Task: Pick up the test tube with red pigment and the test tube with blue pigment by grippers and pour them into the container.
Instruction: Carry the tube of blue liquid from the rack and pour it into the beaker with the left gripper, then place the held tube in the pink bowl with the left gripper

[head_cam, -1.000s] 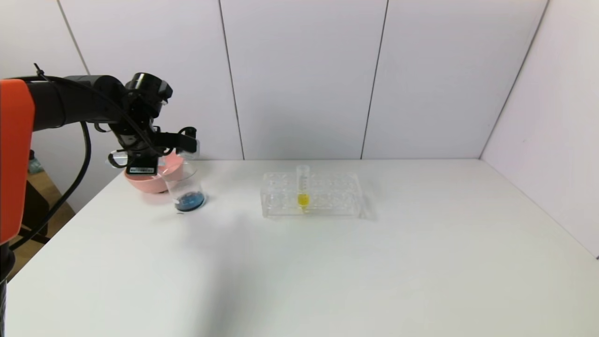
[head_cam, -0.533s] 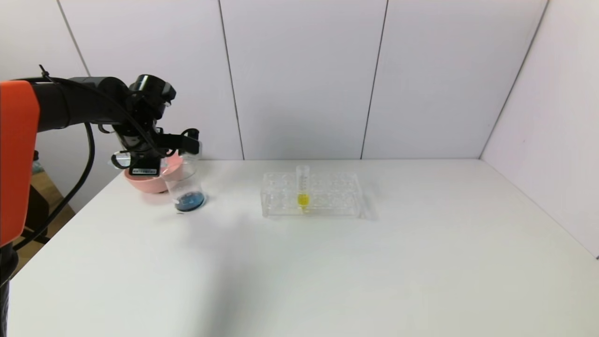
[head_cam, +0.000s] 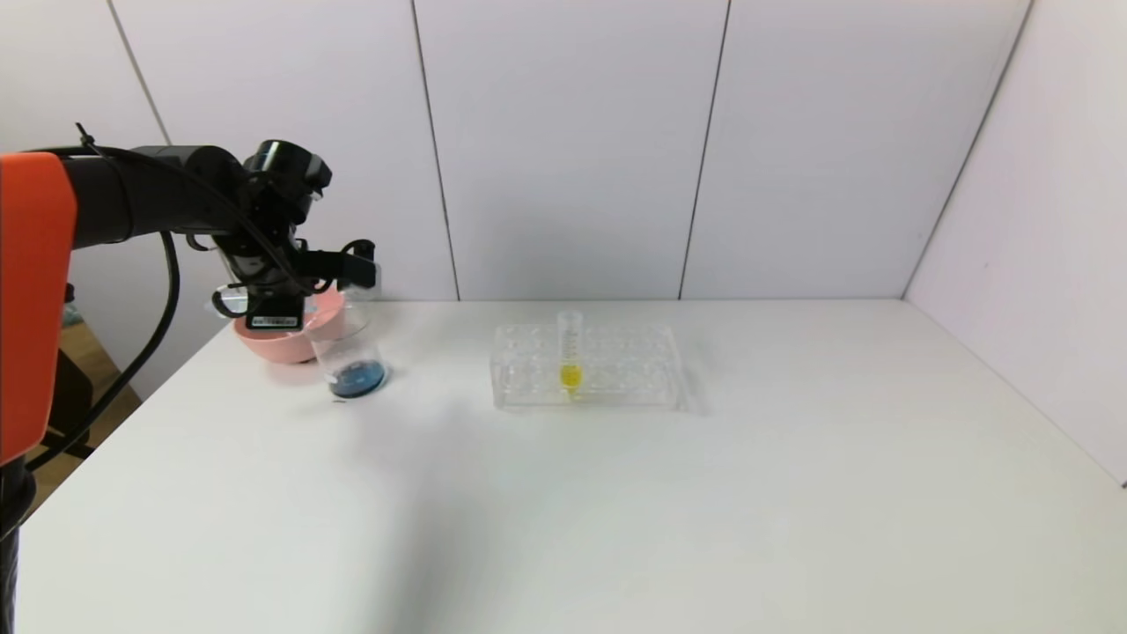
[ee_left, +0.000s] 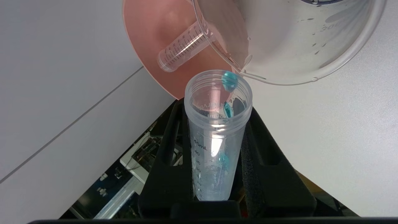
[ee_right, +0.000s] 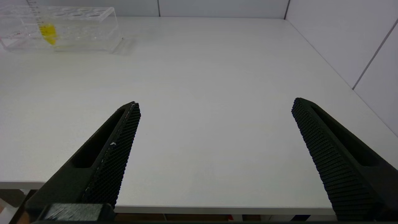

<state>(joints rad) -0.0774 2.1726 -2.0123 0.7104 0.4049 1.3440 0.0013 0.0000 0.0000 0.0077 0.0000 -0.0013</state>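
My left gripper [head_cam: 352, 267] is at the far left of the table, shut on the test tube with blue pigment [ee_left: 214, 149]. The tube is tipped with its mouth at the rim of the container [head_cam: 348, 352], a clear beaker with dark blue liquid at its bottom. In the left wrist view the tube is nearly empty, with blue drops at its lip, and the container's rim [ee_left: 295, 40] is just beyond it. No tube with red liquid shows. My right gripper [ee_right: 214, 109] is open and empty, low at the table's near edge, out of the head view.
A pink bowl [head_cam: 264, 343] stands just behind the beaker and holds an empty clear tube [ee_left: 183, 46] lying on its side. A clear tube rack [head_cam: 616, 365] with one yellow-liquid tube [head_cam: 570, 357] stands mid-table, also in the right wrist view [ee_right: 77, 28].
My left gripper with the tube has shifted very slightly right toward the beaker. Nothing else has moved.
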